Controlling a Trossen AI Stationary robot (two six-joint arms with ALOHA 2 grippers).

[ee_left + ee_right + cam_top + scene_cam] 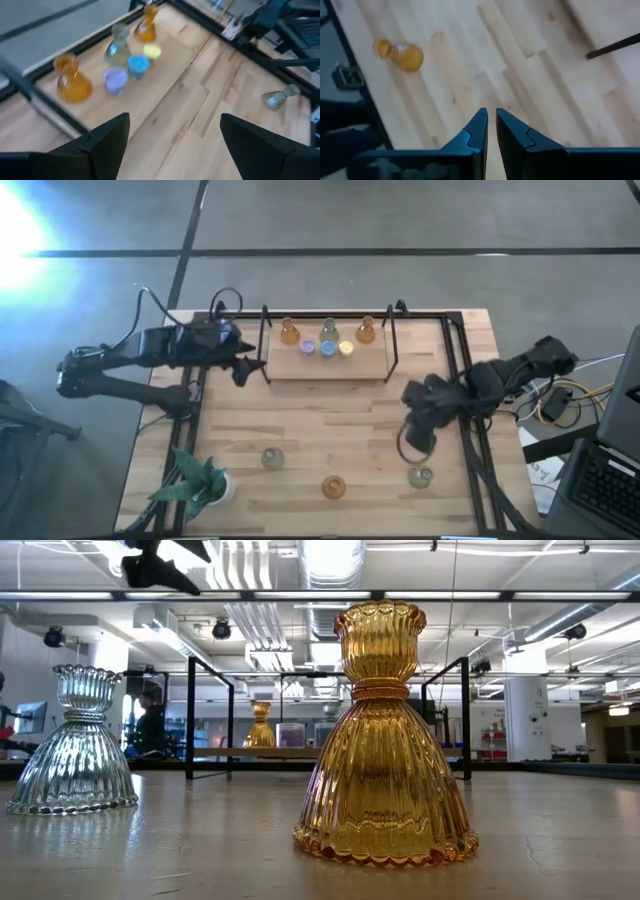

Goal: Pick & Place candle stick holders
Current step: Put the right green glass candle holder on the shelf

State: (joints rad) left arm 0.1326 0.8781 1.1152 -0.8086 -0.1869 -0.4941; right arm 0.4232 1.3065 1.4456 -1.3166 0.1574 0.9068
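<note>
left gripper (250, 367): fingers apart, empty, beside shelf (328, 364)
right gripper (415, 442): fingers together, empty, over counter (330, 425)

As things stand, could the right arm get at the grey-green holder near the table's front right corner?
Probably yes. The right gripper, shut and empty, hangs just beside the grey-green holder, with bare table between them. It would have to open first.

Amber ribbed holder (384, 740); clear grey ribbed holder (76, 745); shelf (375, 365) holders amber, grey-green, purple (308, 346), blue (326, 348), yellow (346, 348); light wood table (330, 420); green plant (195, 478), white pot.
</note>
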